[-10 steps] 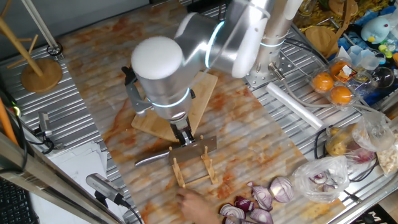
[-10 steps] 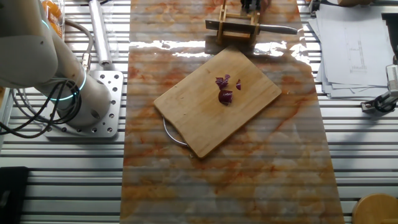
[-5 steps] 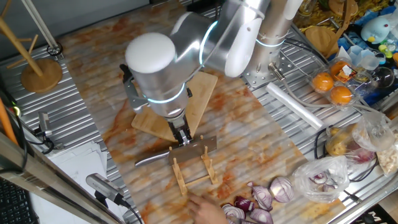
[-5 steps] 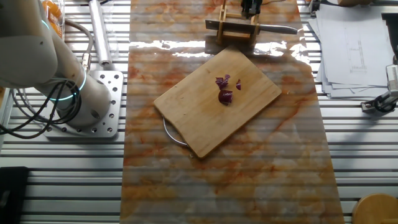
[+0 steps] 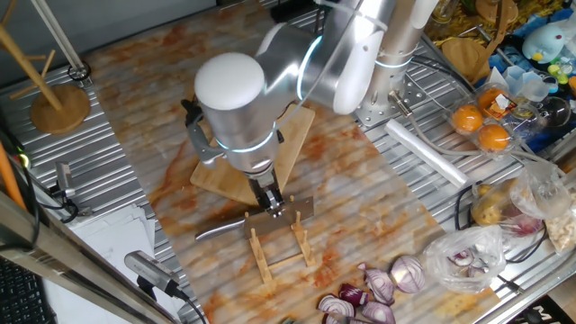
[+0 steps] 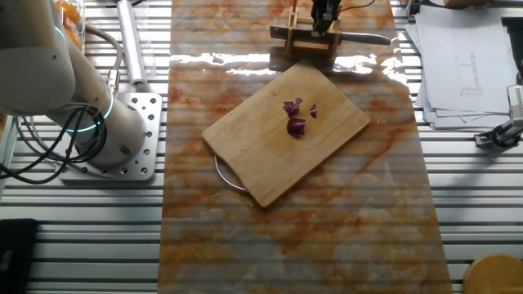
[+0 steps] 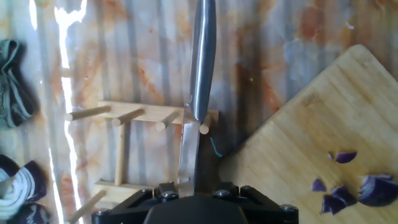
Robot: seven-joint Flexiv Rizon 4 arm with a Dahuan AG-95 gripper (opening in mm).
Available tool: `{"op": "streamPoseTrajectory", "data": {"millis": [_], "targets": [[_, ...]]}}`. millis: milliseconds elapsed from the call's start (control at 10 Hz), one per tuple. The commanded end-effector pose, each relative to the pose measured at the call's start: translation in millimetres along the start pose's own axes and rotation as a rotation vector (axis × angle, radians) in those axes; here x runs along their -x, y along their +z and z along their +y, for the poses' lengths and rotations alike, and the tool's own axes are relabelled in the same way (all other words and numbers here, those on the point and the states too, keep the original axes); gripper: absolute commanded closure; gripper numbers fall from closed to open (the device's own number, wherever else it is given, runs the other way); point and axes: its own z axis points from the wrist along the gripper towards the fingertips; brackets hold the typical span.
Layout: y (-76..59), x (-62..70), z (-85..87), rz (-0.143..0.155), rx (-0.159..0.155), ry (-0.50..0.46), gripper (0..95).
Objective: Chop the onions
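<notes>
The onions are a few small dark purple pieces [image 6: 296, 124] lying on the bamboo cutting board [image 6: 270, 155]. They also show at the right edge of the hand view [image 7: 339, 157]. A steel knife [image 5: 256, 221] rests across a small wooden rack [image 5: 281, 245] beside the board. My gripper [image 5: 273, 205] stands straight over the knife on the rack and straddles its blade. In the other fixed view the gripper [image 6: 324, 15] reaches down to the knife [image 6: 359, 37]. In the hand view the knife [image 7: 200, 74] runs under my hand. My fingertips are hidden.
Halved red onions [image 5: 396, 274] lie near the front edge, next to a clear bag of scraps [image 5: 468, 256]. Oranges in a tray [image 5: 479, 126] and a white roll [image 5: 439, 160] lie at the right. A wooden stand [image 5: 58, 103] is at the left. Papers [image 6: 458, 65] lie beside the mat.
A person's hand near the halved onions has left the view. My arm has barely moved. The knife and onion pieces have not moved.
</notes>
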Motion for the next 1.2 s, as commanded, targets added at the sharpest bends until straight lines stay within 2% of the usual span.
{"op": "streamPoseTrajectory", "data": {"millis": [100, 300, 900, 1100, 1200], "targets": [[8.6, -2.1, 0.3, -0.005, 0.005, -0.003, 57.0], [18.7, -4.8, 2.2, -0.010, 0.012, 0.000, 57.0], [21.1, -9.5, 2.8, -0.007, 0.018, -0.024, 57.0], [21.1, -9.5, 2.8, -0.008, 0.044, -0.037, 57.0], [21.1, -9.5, 2.8, -0.003, 0.043, -0.008, 76.0]]}}
